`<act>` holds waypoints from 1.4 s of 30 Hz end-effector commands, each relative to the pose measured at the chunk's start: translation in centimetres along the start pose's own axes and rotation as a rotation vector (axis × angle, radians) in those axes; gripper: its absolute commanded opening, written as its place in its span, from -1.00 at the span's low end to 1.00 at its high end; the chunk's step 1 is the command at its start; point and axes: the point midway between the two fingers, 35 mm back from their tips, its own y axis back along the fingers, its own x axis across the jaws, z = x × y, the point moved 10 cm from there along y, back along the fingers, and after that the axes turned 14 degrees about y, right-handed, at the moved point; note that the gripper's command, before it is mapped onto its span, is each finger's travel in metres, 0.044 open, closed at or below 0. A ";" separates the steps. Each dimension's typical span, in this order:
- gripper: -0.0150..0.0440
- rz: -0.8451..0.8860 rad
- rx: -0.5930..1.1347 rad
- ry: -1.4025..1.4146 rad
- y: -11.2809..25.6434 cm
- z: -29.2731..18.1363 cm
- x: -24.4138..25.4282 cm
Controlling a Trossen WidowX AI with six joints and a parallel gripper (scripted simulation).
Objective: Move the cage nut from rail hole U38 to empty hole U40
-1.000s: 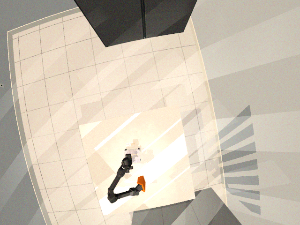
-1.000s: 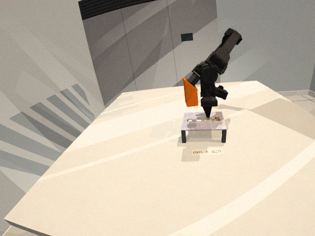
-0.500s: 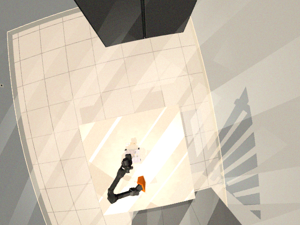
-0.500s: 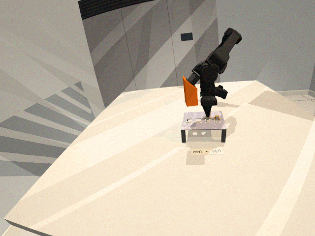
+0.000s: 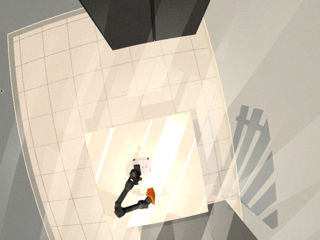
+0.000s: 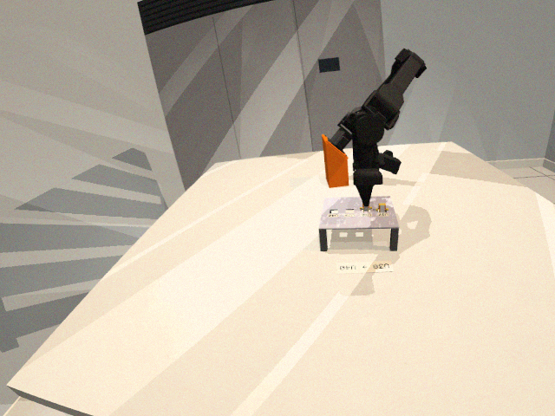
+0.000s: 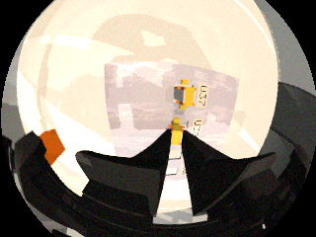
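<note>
Just right of centre in the exterior view, our gripper [image 5: 136, 166] [image 6: 366, 204] [image 7: 176, 132] points straight down at the rail plate [image 5: 141, 162] [image 6: 354, 221] [image 7: 140, 94], its fingers nearly together, closed on the U38 cage nut [image 6: 366, 209] [image 7: 176, 134]. The nut lies directly under the fingertips, at its hole; we cannot tell whether its wings are free. We judge that the move turns on this line: after a lift, U40 should lie toward the plate's left end in the exterior view, away from the U37 nut [image 6: 381, 207] [image 7: 185, 95] close by on the right. In the wrist view our nut looks small and yellow with orange-red touches, its longer side running roughly up and down.
</note>
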 end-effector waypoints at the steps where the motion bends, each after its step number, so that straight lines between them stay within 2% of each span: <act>1: -0.39 -0.004 0.004 -0.004 0.0 0.0 0.1; 42: -0.39 -0.059 0.018 -0.005 0.0 0.1 0.9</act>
